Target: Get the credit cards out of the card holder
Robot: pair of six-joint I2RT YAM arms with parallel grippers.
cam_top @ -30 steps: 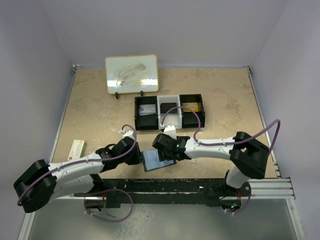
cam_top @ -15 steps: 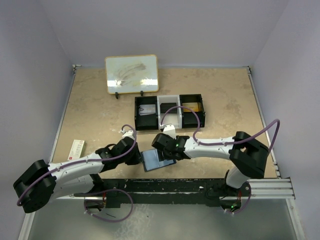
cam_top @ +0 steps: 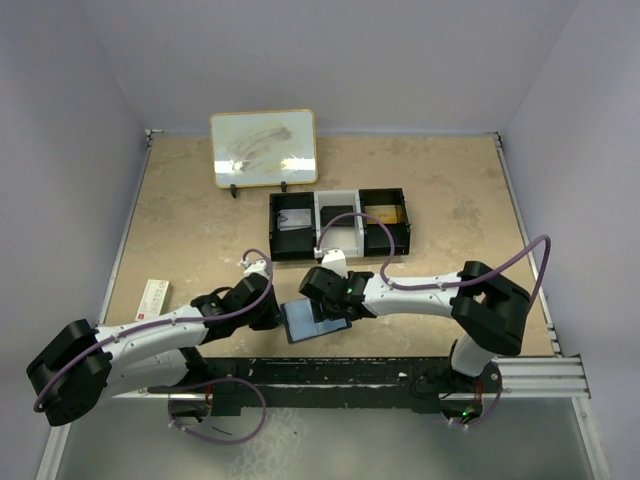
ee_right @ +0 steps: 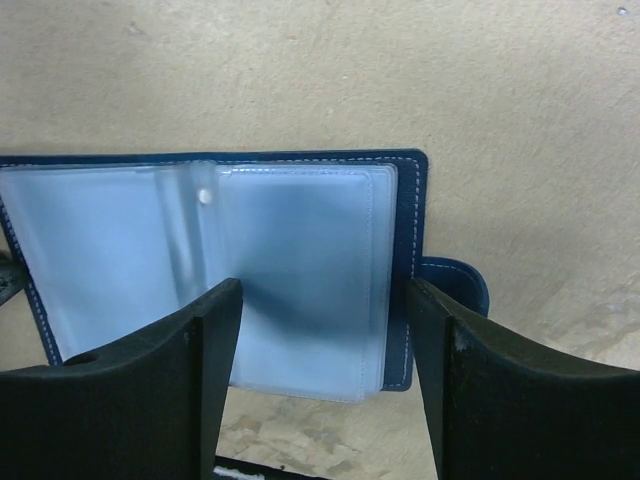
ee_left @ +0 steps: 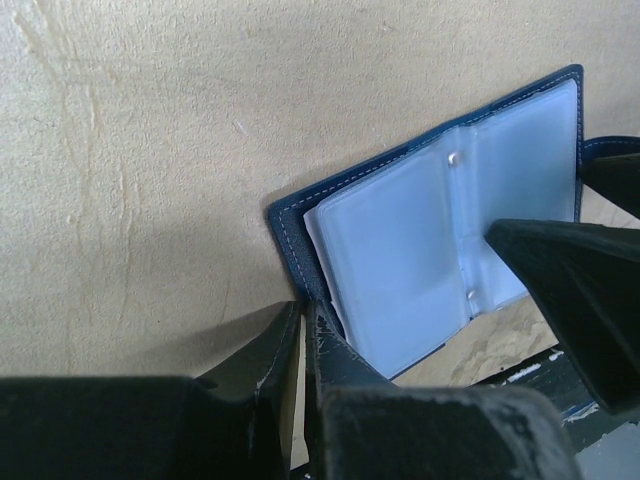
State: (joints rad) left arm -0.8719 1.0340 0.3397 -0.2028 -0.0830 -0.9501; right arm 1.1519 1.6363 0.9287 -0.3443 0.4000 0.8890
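Observation:
The navy card holder [cam_top: 303,322] lies open on the table near the front edge, its pale blue-grey pocket panels facing up. My left gripper [cam_top: 272,311] is shut on its left corner; in the left wrist view the fingertips [ee_left: 303,308] pinch the navy cover next to the panels [ee_left: 400,250]. My right gripper [cam_top: 327,310] is open and hangs over the holder's right half. In the right wrist view its fingers [ee_right: 215,340] straddle the right panels [ee_right: 300,270], and the small tab [ee_right: 455,285] sticks out beside the right finger. No card stands out from the pockets.
A black three-compartment tray [cam_top: 340,213] behind the grippers holds a few cards. A framed whiteboard [cam_top: 264,148] stands at the back. A small red-and-white box [cam_top: 153,298] lies at the left. A metal rail [cam_top: 400,370] runs along the front edge.
My right gripper has shifted slightly to the left over the card holder. My left gripper and the holder have stayed put.

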